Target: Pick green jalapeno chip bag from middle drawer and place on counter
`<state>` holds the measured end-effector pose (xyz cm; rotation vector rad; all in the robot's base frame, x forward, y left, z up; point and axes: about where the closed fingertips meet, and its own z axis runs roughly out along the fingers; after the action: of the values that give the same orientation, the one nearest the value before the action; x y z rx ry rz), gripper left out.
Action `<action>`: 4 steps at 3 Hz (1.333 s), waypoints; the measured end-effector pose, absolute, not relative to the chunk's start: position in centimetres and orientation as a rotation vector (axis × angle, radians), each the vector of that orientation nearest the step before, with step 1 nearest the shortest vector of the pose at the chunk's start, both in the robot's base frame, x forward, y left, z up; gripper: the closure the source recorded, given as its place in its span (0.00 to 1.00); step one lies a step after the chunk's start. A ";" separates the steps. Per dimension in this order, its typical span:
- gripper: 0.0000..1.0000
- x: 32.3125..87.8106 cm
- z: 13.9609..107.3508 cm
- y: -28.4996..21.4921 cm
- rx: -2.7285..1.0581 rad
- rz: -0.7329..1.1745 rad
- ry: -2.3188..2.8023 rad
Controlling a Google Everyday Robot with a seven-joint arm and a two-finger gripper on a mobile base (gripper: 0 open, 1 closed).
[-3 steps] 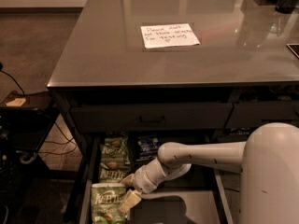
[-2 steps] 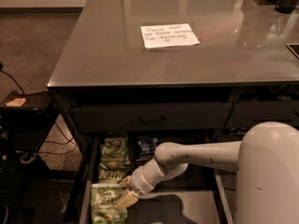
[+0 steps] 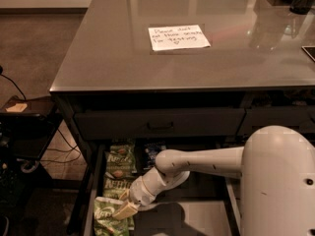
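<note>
My gripper (image 3: pixel 126 209) sat at the green jalapeno chip bag (image 3: pixel 104 217)'s inner edge in the middle drawer (image 3: pixel 202 222) (open or closed, I couldn't tell).

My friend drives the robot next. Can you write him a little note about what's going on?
Gripper: low in the open middle drawer, against the frontmost green jalapeno chip bag; grip unclear.
Two more green bags lie behind it, a dark blue bag beside them.
Done: drawer open, arm reached in.
Left: grasp bag, lift it, set it on the counter by the paper note.
</note>
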<state>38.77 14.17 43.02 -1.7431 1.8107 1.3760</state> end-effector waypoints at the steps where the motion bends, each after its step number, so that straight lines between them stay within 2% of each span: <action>1: 0.82 38.4 43.1 14.9 -1.763 1.400 1.774; 2: 1.00 38.8 44.8 14.0 -1.776 1.348 1.726; 3: 1.00 39.7 47.3 11.0 -1.765 1.255 1.727; 4: 1.00 42.7 55.2 2.5 -1.729 1.057 1.774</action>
<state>42.72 2.52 55.18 -1.7291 1.7736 1.0565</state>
